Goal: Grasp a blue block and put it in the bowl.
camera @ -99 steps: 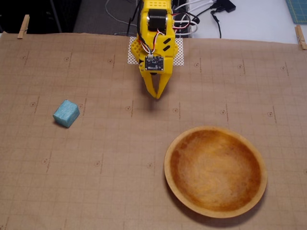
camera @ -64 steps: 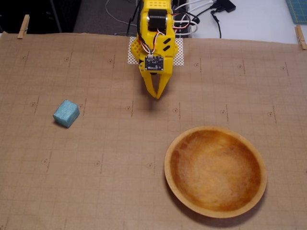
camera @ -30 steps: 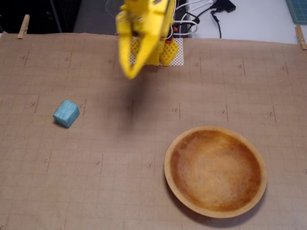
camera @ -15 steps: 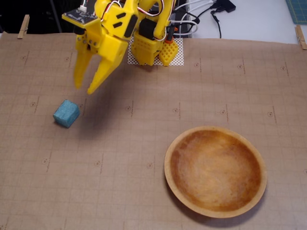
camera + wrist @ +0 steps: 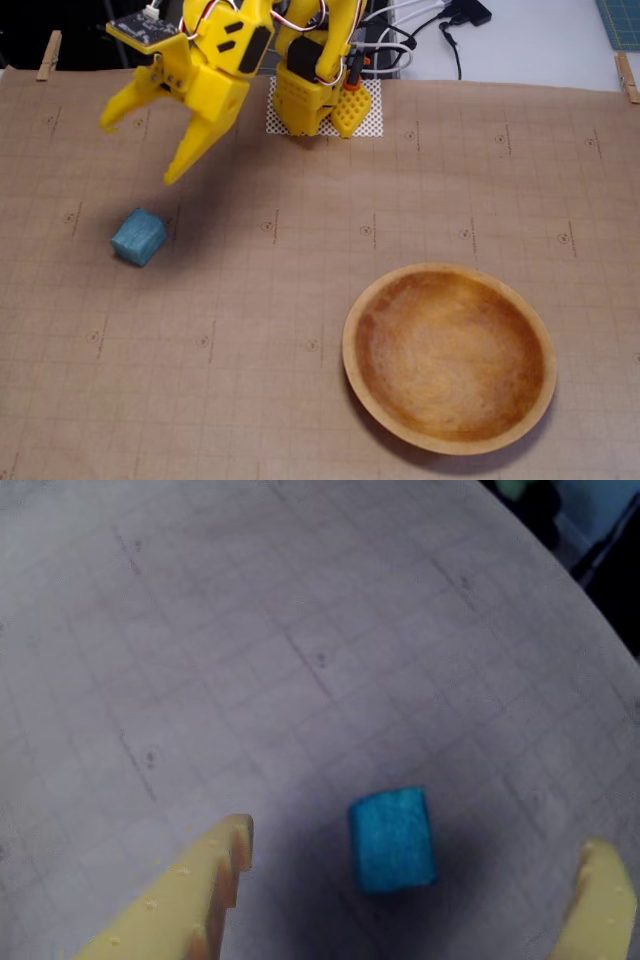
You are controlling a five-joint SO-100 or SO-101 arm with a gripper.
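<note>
The blue block (image 5: 138, 236) is a small teal foam cuboid lying on the brown gridded mat at the left in the fixed view. In the wrist view the block (image 5: 392, 840) lies on the mat between my two yellow fingers. My yellow gripper (image 5: 139, 148) hangs open above and just behind the block, holding nothing; in the wrist view the gripper (image 5: 425, 845) frames the block with a wide gap on each side. The wooden bowl (image 5: 450, 278) sits empty at the lower right of the fixed view, far from the block. It does not show in the wrist view.
The arm's yellow base (image 5: 318, 95) stands on a white perforated pad at the mat's far edge. Black cables (image 5: 440, 30) trail on the white table behind it. Wooden clothespins (image 5: 48, 55) clip the mat's corners.
</note>
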